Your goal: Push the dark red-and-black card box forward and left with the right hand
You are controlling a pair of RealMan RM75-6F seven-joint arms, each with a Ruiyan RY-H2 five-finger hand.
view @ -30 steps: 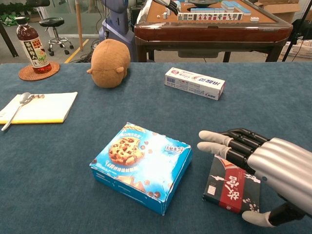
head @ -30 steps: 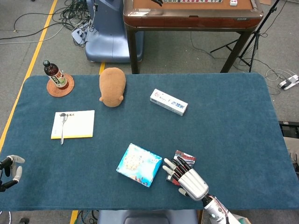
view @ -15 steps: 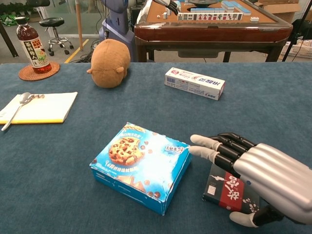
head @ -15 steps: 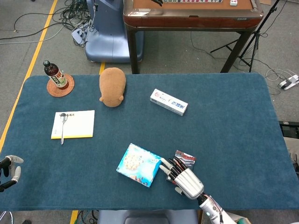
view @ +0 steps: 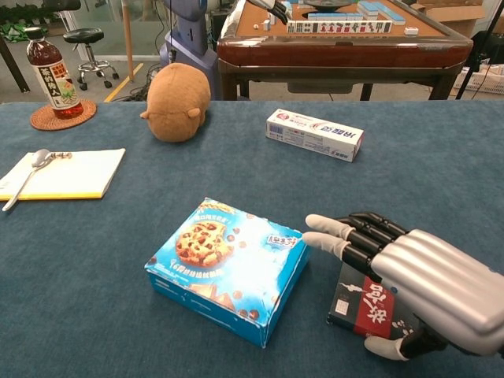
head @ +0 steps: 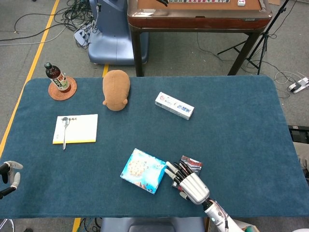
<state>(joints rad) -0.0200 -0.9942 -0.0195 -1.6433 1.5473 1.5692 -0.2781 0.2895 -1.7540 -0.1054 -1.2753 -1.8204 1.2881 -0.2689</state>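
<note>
Over card box (view: 370, 305), right hand (view: 417, 279) edged left since earlier.

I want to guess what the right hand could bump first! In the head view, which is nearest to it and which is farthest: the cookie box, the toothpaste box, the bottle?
From the right hand:
1. Cookie box, just to its left.
2. Toothpaste box, mid-table, further back.
3. Bottle, far back-left corner, on a coaster.

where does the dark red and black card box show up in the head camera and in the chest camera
Head view: dark red-and-black card box bottom centre-right, partly under the right hand.
Chest view: lower right, beneath that hand.
Shared landmark: blue cookie box just left of it.
</note>
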